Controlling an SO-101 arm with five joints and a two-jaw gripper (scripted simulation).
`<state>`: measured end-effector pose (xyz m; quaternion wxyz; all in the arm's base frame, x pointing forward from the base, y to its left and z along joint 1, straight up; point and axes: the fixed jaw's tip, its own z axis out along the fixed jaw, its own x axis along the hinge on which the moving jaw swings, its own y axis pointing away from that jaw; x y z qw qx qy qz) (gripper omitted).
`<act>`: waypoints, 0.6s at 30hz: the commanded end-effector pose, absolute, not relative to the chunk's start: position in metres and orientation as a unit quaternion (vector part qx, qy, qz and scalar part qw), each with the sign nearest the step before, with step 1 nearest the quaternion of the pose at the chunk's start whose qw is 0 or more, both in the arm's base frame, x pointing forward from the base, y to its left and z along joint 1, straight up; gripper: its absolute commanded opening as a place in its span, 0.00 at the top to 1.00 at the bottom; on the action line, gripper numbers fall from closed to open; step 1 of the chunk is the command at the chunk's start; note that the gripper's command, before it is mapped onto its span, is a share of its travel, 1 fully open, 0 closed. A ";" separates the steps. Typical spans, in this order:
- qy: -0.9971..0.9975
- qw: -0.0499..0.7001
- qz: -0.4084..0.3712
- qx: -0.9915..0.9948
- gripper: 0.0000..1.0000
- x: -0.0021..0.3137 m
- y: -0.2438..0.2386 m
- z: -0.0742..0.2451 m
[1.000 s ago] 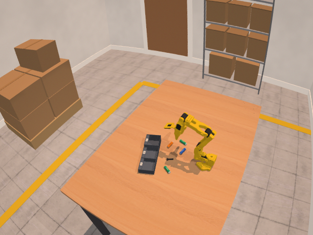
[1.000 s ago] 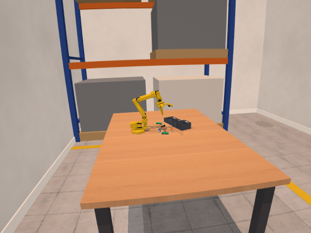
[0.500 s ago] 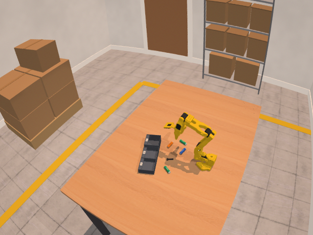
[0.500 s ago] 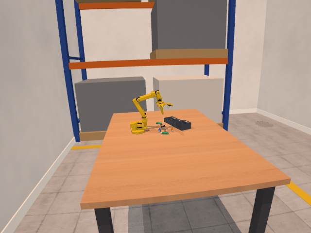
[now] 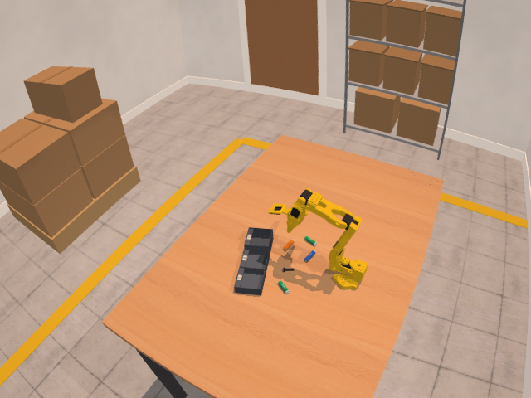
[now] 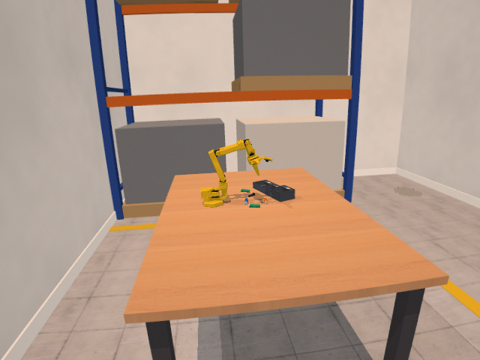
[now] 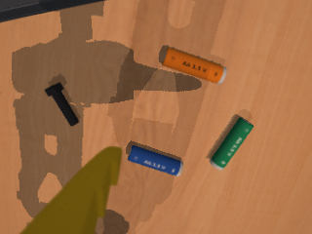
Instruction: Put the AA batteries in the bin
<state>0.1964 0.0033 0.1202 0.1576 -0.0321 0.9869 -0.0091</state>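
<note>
From above, the arm reaches out over the table with its tool held high, jaws spread wide and nothing between them. Four batteries lie on the wood: an orange battery nearest the tool, a green battery beside it, a blue battery closer to the arm's base, and a second green battery near the front end of the row of bins. A small black bolt lies between the bins and the blue battery. I cannot read the bin letters here, so which one is E is unclear. No battery shows inside any bin, so by my judgement the task has not yet got going: both batteries remain to be picked up and dropped.

From the side view, the tool hangs well above the table, over the gap between the bins and the scattered batteries, which are too small here to tell apart well.

The wrist view looks straight down. One yellow finger fills the lower left corner. The blue battery lies just beside its tip, the orange battery farther up, the green battery to the right, and the bolt to the left. The blue one looks the nearest candidate for a grasp.
</note>
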 end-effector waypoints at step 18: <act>0.962 0.260 -0.017 -0.078 0.00 0.253 0.012 0.134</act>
